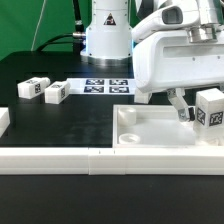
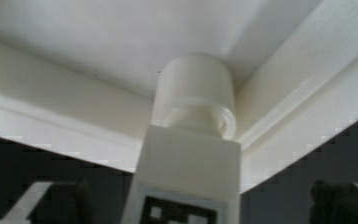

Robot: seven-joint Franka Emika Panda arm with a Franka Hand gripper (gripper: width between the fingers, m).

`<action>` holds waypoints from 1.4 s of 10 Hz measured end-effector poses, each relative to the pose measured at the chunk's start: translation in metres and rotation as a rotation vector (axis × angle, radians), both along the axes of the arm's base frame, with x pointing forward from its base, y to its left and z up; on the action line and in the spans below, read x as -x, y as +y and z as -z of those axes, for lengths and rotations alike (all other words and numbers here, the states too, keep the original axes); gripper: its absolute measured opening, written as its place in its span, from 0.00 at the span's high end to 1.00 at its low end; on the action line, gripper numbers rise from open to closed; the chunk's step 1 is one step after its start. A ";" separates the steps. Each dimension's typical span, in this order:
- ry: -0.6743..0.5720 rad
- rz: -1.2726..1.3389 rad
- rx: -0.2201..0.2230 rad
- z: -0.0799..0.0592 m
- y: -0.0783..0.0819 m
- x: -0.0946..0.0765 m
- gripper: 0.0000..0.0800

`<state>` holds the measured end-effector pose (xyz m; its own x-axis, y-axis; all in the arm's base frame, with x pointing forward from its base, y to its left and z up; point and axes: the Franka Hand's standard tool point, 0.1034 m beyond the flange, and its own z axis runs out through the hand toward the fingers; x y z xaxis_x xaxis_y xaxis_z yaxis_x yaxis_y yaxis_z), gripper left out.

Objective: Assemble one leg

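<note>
One leg [image 1: 210, 108], a small white block with a black-and-white tag, stands at the near right corner of the large white square panel [image 1: 160, 128]. In the wrist view the leg [image 2: 194, 150] points its round end into the panel's corner [image 2: 87, 60]. My gripper [image 1: 197, 108] straddles the leg. Its dark fingers [image 2: 51, 200] show on either side with a gap to the leg, so it is open. Two more legs [image 1: 28, 88] [image 1: 55, 92] lie at the exterior view's left, and another [image 1: 3, 120] lies behind the panel.
The marker board [image 1: 108, 86] lies by the robot base at the back. A long white rail [image 1: 100, 160] runs along the front of the table. The panel has raised rims and a corner hole [image 1: 128, 136].
</note>
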<state>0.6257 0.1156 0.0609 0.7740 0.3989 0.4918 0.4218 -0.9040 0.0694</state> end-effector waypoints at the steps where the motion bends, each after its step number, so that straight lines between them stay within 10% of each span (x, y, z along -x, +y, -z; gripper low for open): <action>1: 0.000 0.000 0.000 0.000 0.000 0.000 0.21; 10: 0.057 -0.022 0.015 -0.033 0.006 -0.005 0.19; 14: 0.386 -0.032 0.058 -0.024 0.011 -0.006 0.19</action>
